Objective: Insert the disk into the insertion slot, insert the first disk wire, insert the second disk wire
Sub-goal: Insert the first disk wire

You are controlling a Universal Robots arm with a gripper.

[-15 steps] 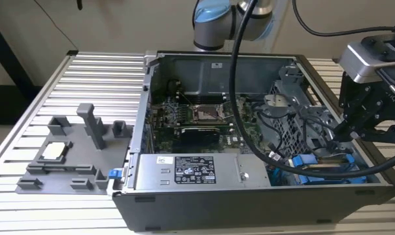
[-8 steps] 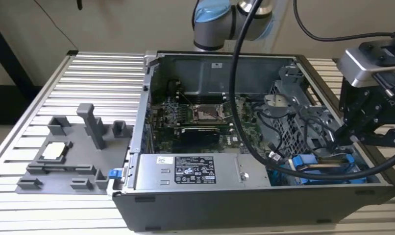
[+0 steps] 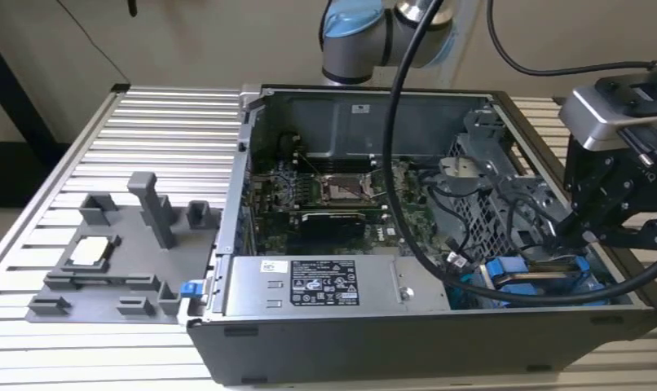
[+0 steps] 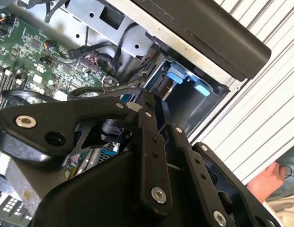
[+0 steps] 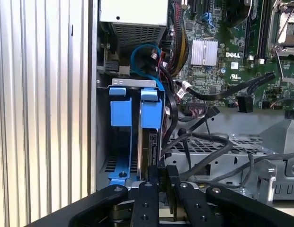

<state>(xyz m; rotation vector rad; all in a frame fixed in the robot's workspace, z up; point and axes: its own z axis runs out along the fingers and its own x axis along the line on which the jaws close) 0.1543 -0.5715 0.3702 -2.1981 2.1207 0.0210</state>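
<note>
The disk (image 5: 147,156) is standing in its blue carrier (image 5: 151,111), fully down the insertion slot (image 5: 132,83). I am working the disk wire insertion step. My tool (image 5: 167,182) is pressing at the disk's outer edge, fingers nearly together, and I cannot tell whether they are gripping anything. I judge that seating the wire is calling for a straight push.

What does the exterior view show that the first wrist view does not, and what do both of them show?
The exterior view adds the grey fixture tray beside the computer case, at the exterior view's left, and the arm's blue-capped joint. The first wrist view adds a silver heat sink on the board. Both show the green motherboard, the blue carriers in the insertion slot, black cables, and the claw close to those carriers.
</note>
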